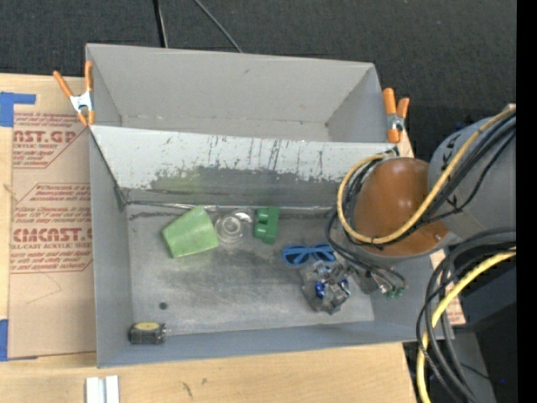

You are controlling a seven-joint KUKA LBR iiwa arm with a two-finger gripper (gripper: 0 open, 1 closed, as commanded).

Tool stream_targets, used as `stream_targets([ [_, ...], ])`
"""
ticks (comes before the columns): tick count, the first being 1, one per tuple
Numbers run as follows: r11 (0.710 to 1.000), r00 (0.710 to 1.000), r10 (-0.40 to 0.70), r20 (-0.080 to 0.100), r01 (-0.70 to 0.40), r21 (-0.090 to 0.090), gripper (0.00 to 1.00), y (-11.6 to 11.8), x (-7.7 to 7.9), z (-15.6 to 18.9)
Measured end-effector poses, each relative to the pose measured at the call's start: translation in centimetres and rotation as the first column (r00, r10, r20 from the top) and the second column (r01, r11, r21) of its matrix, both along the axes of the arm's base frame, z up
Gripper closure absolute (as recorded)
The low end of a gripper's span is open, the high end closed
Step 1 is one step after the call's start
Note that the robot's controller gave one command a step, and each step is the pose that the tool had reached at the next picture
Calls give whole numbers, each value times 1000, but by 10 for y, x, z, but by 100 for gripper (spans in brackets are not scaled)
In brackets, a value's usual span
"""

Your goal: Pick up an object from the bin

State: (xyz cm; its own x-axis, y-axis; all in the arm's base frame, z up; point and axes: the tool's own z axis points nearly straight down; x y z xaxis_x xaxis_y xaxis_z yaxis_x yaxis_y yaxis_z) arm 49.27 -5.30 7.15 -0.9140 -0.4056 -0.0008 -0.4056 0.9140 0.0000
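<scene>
The gripper (329, 290) sits low in the grey metal bin (226, 296), just beside a blue plastic glasses-shaped frame (304, 253). I cannot tell whether its jaws are spread or closed. Nothing looks lifted yet, so grasping and raising remain.

You see a matt grey metal bin (226, 302), its floor scuffed; the pale green block (191, 232) looks like matt foam, perhaps; the clear round piece (232, 226) is glossy plastic.

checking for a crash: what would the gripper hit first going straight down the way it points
Likely the bin's grey floor under the gripper; the blue glasses-shaped thing lies just beside it. Depth is unclear.
</scene>
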Motion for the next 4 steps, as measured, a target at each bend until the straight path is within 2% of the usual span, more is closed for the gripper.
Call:
stream_targets([
  [1,1000,1000,0,4,0,0,0,0,1,0],
  [2,749,749,-662,1,662,0,0,-47,23,2],
  [3,750,750,-661,-1,661,-1,100,-46,23,2],
  [4,764,764,-645,9,645,6,100,-52,29,168],
])
